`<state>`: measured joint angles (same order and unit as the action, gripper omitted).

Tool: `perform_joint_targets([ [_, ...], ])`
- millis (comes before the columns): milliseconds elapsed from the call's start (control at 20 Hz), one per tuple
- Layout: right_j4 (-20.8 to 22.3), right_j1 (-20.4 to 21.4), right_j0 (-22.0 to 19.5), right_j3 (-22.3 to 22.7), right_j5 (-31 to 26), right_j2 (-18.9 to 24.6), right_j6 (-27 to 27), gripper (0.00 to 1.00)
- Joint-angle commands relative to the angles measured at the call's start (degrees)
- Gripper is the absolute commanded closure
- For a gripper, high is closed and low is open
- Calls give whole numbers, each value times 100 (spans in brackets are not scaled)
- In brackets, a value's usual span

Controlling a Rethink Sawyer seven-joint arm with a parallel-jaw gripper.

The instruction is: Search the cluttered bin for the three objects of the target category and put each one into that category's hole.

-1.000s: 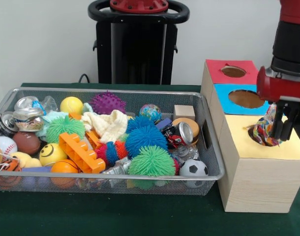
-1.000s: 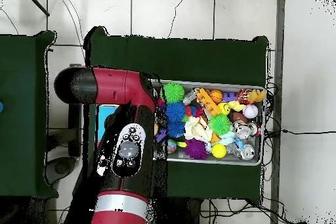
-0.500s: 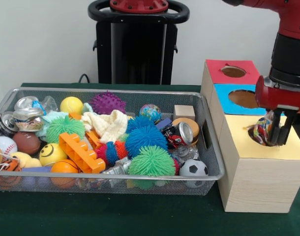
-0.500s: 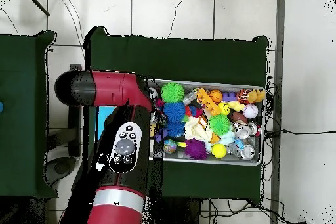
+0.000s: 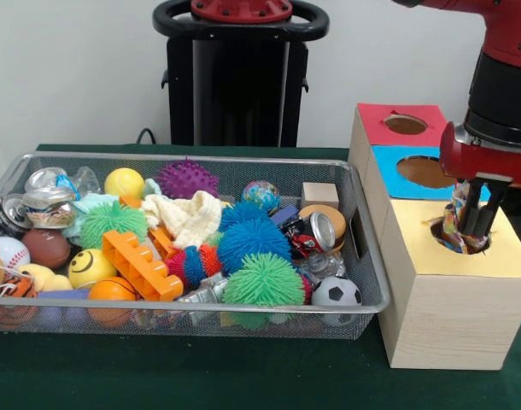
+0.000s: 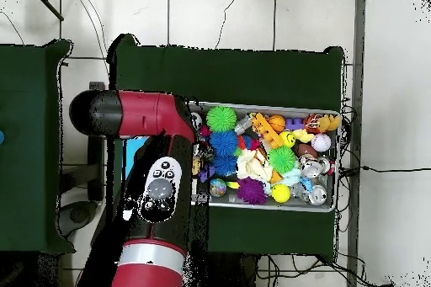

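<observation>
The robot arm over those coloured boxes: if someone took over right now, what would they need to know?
End effector: at the yellow hole of the wooden box, fingers closed against a crinkly multicoloured wrapper; whether it grips cannot be told.
Wrapper: partly inside the yellow hole, top sticking out.
Red hole and blue hole: nothing visible in them.
Wire bin: full of balls, spiky toys, cans, blocks.
Done: one item reached its hole.
Left: let it drop in, then probably search the bin for more wrappers.
</observation>
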<state>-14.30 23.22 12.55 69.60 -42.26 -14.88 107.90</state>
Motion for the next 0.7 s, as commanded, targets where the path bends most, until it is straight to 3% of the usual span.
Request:
perform_joint_targets([
  [50, 50, 3, -197, 319, -746, 287, 799, 100],
  [300, 52, -74, -212, 373, -544, 340, 799, 100],
  [700, -87, -568, -342, 481, 389, 738, 803, 100],
])
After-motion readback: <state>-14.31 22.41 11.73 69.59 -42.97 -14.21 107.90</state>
